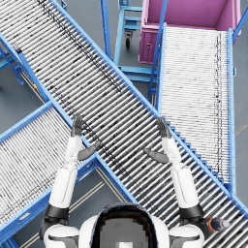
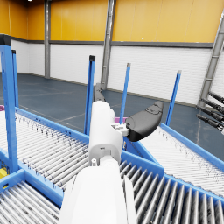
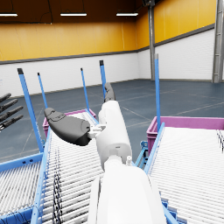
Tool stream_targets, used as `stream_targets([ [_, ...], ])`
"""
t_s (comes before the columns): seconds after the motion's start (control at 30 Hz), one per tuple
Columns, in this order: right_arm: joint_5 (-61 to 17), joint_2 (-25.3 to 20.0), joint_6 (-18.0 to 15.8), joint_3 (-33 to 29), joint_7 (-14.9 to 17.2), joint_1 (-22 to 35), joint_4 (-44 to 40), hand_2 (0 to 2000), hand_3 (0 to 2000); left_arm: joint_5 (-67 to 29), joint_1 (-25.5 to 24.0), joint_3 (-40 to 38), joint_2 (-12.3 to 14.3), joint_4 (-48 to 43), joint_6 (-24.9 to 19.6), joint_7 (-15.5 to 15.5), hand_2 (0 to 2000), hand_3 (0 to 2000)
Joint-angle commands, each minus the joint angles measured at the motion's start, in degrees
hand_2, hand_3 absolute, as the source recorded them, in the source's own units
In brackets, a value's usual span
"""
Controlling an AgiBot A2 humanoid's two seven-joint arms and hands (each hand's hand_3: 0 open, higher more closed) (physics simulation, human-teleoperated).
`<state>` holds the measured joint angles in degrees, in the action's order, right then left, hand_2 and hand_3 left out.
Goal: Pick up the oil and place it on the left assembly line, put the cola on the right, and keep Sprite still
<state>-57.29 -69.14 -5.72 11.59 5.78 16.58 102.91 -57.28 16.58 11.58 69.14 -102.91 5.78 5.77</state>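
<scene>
Bottle [image 1: 217, 224] on rollers [image 1: 236, 231], by right arm [image 1: 184, 186] — head view only

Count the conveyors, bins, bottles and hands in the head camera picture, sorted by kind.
Roller conveyors: 3
Pink bin: 1
Bottle: 1
Hands, left hand and right hand: 2
Total: 7
</scene>
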Motion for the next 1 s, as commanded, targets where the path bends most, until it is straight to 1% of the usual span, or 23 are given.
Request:
stream_targets([
  [0.03,0.0,0.0,0.0,0.0,0.0,0.0,0.0,0,0,0.0,0.0,0.0,0.0,0.0,0.0,0.0,0,0],
  [1.0,0.0,0.0,0.0,0.0,0.0,0.0,0.0,0,0,0.0,0.0,0.0,0.0,0.0,0.0,0.0,0,0],
])
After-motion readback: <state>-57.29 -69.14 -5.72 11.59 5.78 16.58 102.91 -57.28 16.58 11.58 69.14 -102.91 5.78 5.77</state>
